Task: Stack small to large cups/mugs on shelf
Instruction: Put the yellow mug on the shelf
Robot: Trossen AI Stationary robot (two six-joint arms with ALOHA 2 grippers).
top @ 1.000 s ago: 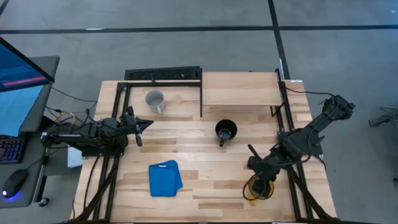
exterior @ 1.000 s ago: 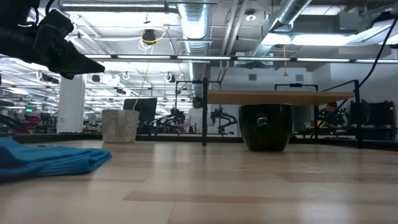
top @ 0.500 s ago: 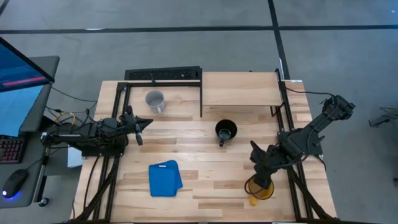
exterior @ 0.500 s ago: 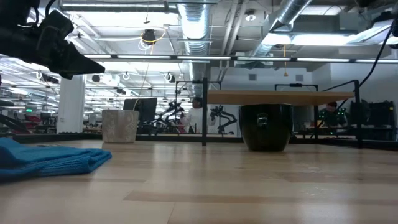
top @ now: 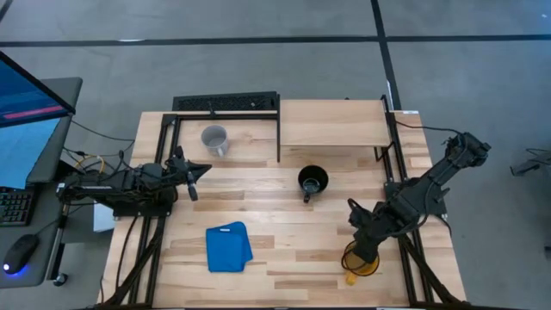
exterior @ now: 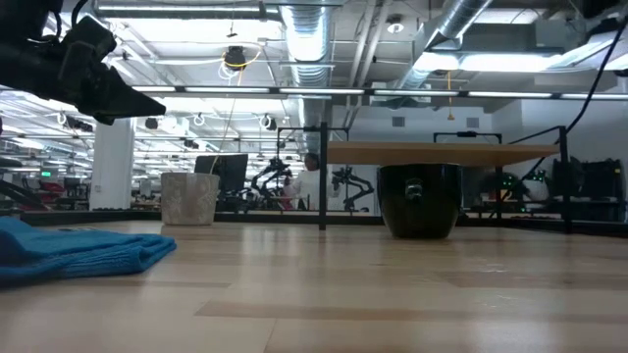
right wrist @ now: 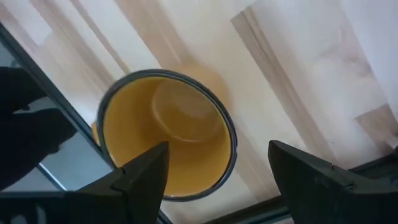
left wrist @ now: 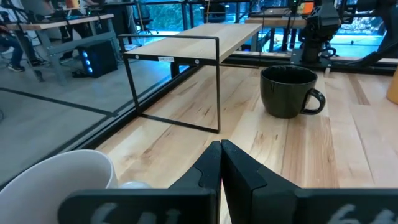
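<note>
The yellow mug (top: 360, 263) stands on its base near the table's near right corner, and it shows left of centre in the right wrist view (right wrist: 168, 134). My right gripper (top: 362, 250) hangs open just above it, pointing down, one finger (right wrist: 140, 174) over the mug's mouth and the other (right wrist: 311, 174) outside its wall. The black mug (top: 312, 182) stands mid-table in front of the shelf (top: 331, 123). The grey-white mug (top: 213, 138) stands at the far left. My left gripper (top: 195, 172) is shut and empty, held above the table's left side.
A folded blue cloth (top: 228, 247) lies on the near left of the table. The black metal frame (top: 225, 103) stands along the far edge beside the shelf. People and desks show in the room beyond (exterior: 309, 176).
My right gripper has shifted a little toward the table's far edge over the yellow mug, staying open. The mugs have not moved.
</note>
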